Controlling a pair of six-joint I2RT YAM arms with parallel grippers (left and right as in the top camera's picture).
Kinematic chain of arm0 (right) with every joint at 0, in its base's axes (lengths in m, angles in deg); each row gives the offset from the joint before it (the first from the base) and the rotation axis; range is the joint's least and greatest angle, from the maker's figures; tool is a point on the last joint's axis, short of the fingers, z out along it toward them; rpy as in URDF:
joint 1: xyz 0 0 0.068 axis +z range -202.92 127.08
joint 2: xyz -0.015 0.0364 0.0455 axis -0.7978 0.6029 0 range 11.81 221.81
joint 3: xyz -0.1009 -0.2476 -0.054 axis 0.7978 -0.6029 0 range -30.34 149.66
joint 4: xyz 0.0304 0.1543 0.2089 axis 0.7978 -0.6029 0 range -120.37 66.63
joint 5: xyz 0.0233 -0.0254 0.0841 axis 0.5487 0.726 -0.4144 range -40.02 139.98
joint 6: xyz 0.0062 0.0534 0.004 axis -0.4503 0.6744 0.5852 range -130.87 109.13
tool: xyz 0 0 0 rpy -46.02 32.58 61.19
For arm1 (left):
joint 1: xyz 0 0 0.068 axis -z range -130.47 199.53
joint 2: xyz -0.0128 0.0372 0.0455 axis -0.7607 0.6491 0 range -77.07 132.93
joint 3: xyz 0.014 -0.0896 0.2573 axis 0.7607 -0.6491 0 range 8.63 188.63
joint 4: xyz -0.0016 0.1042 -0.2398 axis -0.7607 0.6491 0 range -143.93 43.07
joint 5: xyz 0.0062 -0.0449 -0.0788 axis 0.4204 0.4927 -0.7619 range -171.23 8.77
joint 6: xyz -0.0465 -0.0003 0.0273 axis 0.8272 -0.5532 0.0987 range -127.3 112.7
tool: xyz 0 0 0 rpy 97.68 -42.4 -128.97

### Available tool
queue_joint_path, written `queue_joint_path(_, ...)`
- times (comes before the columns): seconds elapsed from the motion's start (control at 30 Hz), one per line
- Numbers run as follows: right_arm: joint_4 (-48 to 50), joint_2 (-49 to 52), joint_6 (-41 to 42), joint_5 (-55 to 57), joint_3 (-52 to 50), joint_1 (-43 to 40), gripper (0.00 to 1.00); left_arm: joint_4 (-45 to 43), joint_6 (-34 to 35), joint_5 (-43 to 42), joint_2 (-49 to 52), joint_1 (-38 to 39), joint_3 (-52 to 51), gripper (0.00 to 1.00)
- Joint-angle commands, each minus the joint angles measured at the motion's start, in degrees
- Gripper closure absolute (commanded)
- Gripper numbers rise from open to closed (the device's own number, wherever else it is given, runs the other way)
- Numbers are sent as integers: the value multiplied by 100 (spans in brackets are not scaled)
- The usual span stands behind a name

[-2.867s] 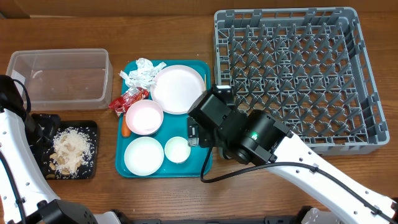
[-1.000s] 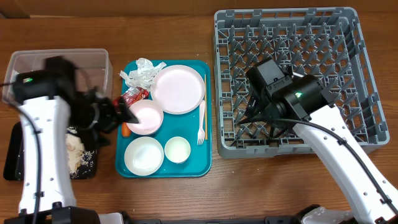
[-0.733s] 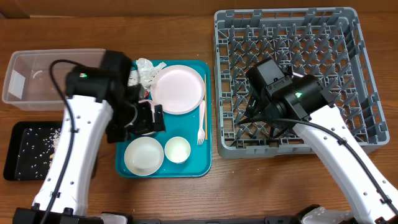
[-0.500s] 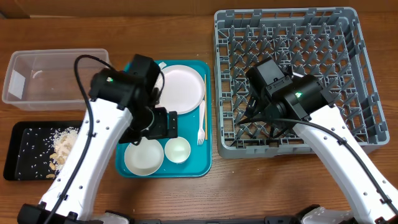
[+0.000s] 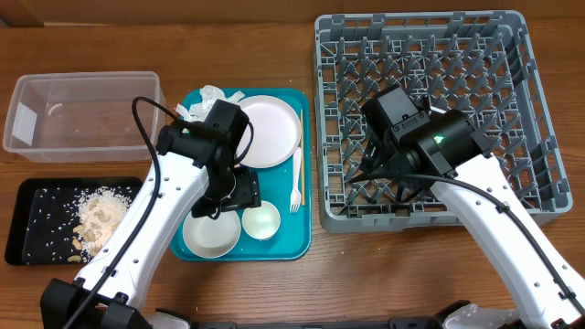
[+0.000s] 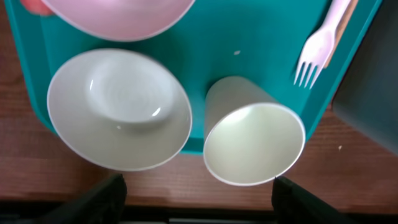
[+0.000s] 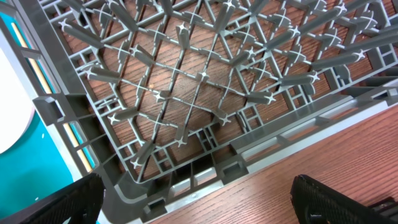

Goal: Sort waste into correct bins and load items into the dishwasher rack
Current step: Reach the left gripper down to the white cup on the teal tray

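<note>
- The left gripper [image 6: 199,202] hangs over the lower part of the teal tray [image 5: 294,236]. Its dark fingers [image 6: 102,198] are spread wide in the bottom corners of the wrist view, with nothing between them.
- Under that camera a white bowl [image 6: 118,109] sits left of centre. A small white cup [image 6: 252,143] stands just beside it on the right, and both are near the tray's lower edge.
- A pale pink bowl [image 6: 118,15] is cut off by the top edge of the same view. A white plastic fork [image 6: 320,46] lies at upper right, tines pointing down the frame, with a thin wooden chopstick [image 6: 349,15] alongside it.
- From overhead, a round white plate [image 5: 270,128] fills the tray's upper half. A crumpled napkin [image 5: 203,99] lies at the tray's upper left corner, partly under the left arm.
- A clear plastic tub [image 5: 82,114] stands at upper left of the frame.
- Below the tub, at lower left, a black tray [image 5: 27,233] holds pale rice and food scraps [image 5: 96,215].
- The grey dishwasher rack [image 5: 434,55] takes up the upper right.
- The right gripper [image 7: 199,205] hovers over the rack's lower left corner, its fingers [image 7: 59,199] wide apart and gripping nothing.
</note>
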Motion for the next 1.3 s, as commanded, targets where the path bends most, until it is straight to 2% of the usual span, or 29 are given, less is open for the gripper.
queue_joint_path(0.0,11,-63,24,28,107,-9,0,-140,-122,79,-15,44,-13,20)
queue_joint_path(0.07,11,-63,26,28,107,-9,0,-221,-125,76,-15,44,-13,18)
queue_joint_path(0.17,11,-63,24,28,107,-9,0,-232,-485,153,-15,44,-13,13)
queue_joint_path(0.4,11,-63,24,28,107,-9,0,2,-490,245,-15,44,-85,11)
queue_joint_path(0.53,11,-63,24,28,107,-9,0,-146,-750,-107,-13,44,-227,11)
queue_joint_path(0.67,11,-63,24,28,107,-9,0,-363,-737,-205,-13,46,-573,12)
queue_joint_path(0.73,11,-63,24,28,107,-9,0,-476,-719,-225,-13,55,-702,18)
queue_joint_path(0.87,11,-63,24,28,107,-9,0,-673,-721,-245,-13,125,-743,22)
queue_joint_path(1.03,11,-63,24,28,107,-9,0,-883,-686,-227,-9,542,-778,26)
queue_joint_path(1.17,11,-63,24,28,107,-9,0,-1001,-136,304,31,872,-828,25)
queue_joint_path(1.27,11,-63,24,26,107,-9,0,-890,-9,643,37,901,-828,25)
